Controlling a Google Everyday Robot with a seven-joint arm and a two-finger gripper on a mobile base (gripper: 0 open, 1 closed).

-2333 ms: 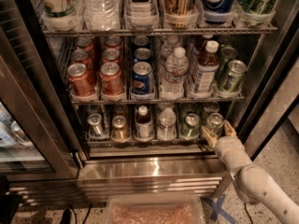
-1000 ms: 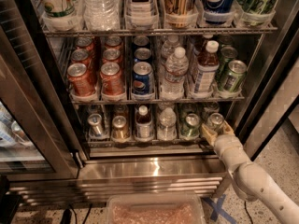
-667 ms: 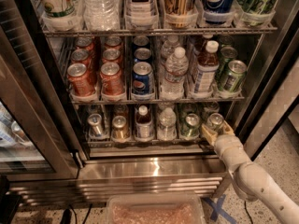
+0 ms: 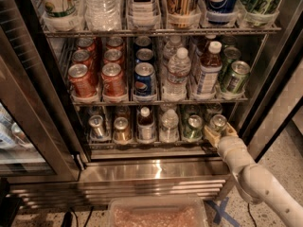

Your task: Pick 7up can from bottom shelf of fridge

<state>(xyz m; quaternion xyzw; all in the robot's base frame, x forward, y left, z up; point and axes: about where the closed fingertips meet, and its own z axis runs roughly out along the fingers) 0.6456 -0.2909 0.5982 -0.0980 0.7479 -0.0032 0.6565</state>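
Note:
The fridge (image 4: 156, 171) stands open. On its bottom shelf (image 4: 151, 145), a green 7up can (image 4: 218, 122) stands at the front of the far right lane. My gripper (image 4: 219, 132) reaches in from the lower right on a pale arm. Its fingers (image 4: 210, 135) flank this can on the left and right and press against its lower body. The can stands upright on the rack. A second green 7up can (image 4: 193, 127) stands one lane to the left, with more green cans behind both.
Further left on the bottom shelf are a water bottle (image 4: 168, 125), a dark bottle (image 4: 145, 122), a gold can (image 4: 121, 129) and a silver can (image 4: 97, 126). The rack above holds red cans, Pepsi cans (image 4: 144, 79), bottles and green cans (image 4: 235, 77). The door frame (image 4: 270, 103) is close on the right.

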